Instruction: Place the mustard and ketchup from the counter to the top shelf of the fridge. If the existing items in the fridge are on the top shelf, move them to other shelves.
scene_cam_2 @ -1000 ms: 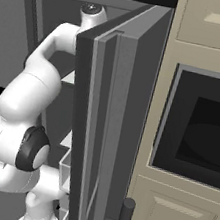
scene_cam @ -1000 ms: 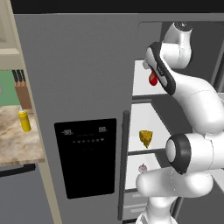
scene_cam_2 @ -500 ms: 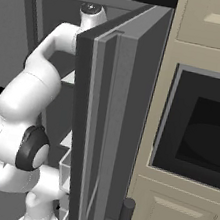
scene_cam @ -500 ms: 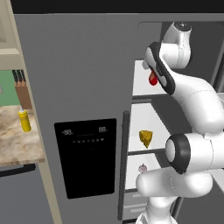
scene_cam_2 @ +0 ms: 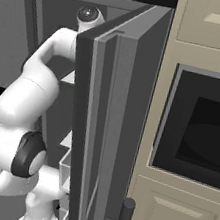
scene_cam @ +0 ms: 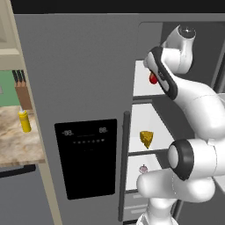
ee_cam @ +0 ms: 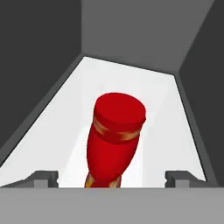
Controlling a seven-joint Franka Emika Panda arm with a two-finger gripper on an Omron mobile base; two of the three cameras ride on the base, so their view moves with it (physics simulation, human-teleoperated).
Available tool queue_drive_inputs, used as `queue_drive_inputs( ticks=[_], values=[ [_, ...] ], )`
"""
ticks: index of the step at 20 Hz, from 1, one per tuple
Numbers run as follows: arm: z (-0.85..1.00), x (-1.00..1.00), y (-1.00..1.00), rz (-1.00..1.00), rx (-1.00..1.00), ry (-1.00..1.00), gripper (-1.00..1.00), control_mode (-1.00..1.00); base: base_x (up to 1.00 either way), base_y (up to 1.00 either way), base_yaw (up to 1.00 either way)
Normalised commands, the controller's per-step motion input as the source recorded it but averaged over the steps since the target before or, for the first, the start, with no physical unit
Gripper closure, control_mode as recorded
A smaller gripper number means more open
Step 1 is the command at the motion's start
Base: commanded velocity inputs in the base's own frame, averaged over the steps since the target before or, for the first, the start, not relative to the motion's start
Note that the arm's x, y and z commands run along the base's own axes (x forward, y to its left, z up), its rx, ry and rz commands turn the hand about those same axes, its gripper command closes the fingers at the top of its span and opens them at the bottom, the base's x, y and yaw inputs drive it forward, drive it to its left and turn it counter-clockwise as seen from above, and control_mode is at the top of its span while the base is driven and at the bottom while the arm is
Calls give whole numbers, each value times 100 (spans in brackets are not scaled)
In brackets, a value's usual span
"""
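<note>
Inside the fridge, on its white top shelf, the ketchup sits between my spread pincer tips, apparently untouched; the mustard stands outside on the counter.

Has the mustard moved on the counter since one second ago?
No. The mustard stands at the same spot on the counter, just below the knife block, as before.

Rendered home kitchen: tall grey double-door fridge with black dispenser panel, beige marbled stone counter, dark wooden knife block, cream cabinets around a built-in black oven.
</note>
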Motion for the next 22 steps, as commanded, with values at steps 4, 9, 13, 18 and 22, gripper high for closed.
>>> queue_drive_inputs(
  ticks=[4, 9, 13, 18, 22],
  values=[
    [0, 0, 0, 0, 0, -26, -100, -100, 0, 0, 0],
    [8, -36, -1, -2, 3, -25, -100, -100, 0, 0, 0],
    [41, -100, -4, -5, 6, -37, -100, -100, 0, 0, 0],
    [66, -100, 0, -4, 2, -17, -100, -100, 0, 0, 0],
    [28, -100, 0, 0, 0, 1, -100, -100, 0, 0, 0]
  ],
)
